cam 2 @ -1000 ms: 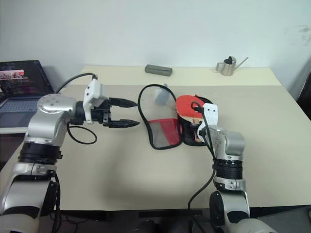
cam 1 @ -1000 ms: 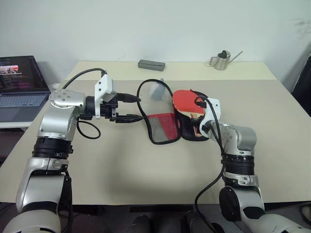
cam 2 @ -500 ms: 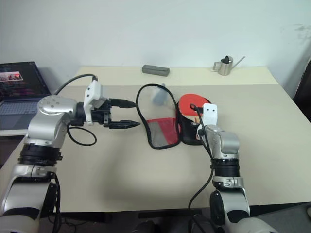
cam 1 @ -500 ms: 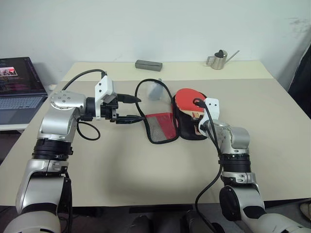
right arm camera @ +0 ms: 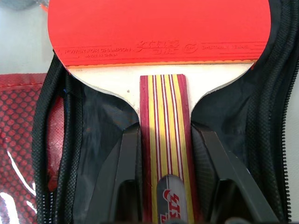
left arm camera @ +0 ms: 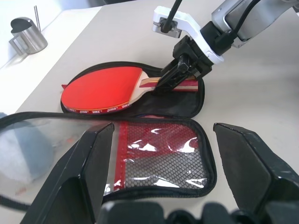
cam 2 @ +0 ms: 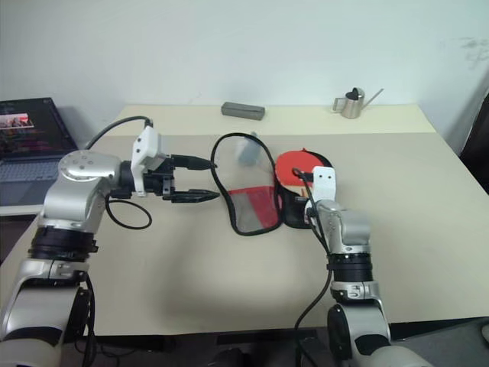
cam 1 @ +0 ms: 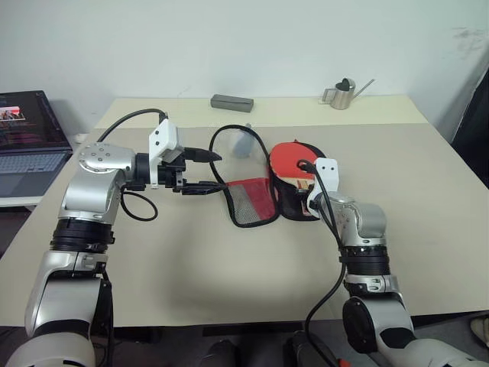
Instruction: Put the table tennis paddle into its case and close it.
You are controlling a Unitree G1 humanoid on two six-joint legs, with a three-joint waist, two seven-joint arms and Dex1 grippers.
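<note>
paddle: we see the table tennis paddle (left arm camera: 105,88) lying red face up on the black half of the case (left arm camera: 187,100), handle toward our right arm, head toward the far side of the table (cam 1: 229,267).
paddle vs right hand: handle runs straight between the two fingers (right arm camera: 124,172) of the right gripper (right arm camera: 167,179). Fingers flank it on both sides, partly open; we read contact with the handle's edges, but whether they clamp it we cannot tell.
case: unzipped and laid open flat. Clear half with the red mesh pocket (left arm camera: 159,156) sits on the paddle's left side, its clear flap standing up at the far end.
left hand: left gripper (cam 2: 200,179) hovers above the table to the left of the paddle, well apart from it, just beside the clear half. Jaws wide apart, nothing in them.
beyond the paddle: grey block (cam 1: 231,102) and small metal watering can (cam 1: 340,93) near the table's far edge.
far left of the paddle: open laptop (cam 1: 30,141) on a separate surface.
</note>
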